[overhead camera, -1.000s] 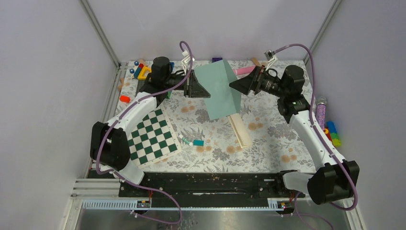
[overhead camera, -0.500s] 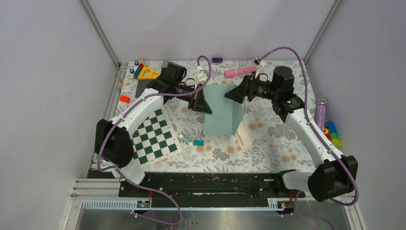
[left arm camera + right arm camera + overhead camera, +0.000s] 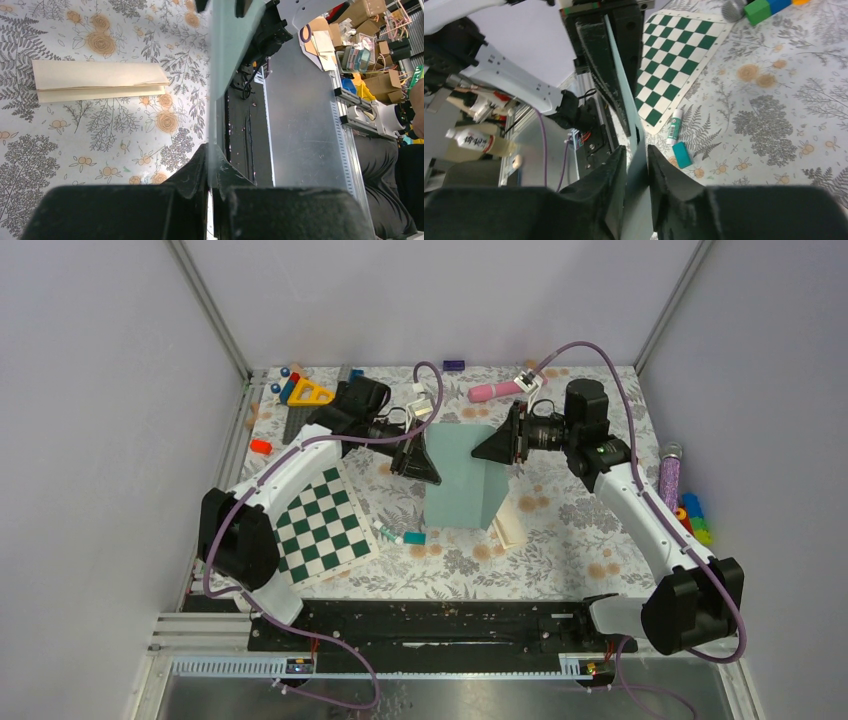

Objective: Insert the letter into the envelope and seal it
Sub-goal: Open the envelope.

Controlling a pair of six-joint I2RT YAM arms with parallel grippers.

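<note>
Floral table (image 3: 570,540) under everything; envelope (image 3: 462,485) held upright off the table betw. the two arms; letter (image 3: 508,525) lies folded flat on the table, partly hidden behind envelope's lower R corner, not inside yet; L gripper (image 3: 430,468) clenched on envelope's L edge; R gripper (image 3: 482,452) straddles the R edge, jaws narrow, can't tell if pinching. Risks: arms pulling apart could crease or tear the paper; a weak R pinch could let the envelope swing or sag, prob. shutting the pocket.

Bright even light, soft shadows, blurred foreground fingers (image 3: 596,202).
</note>
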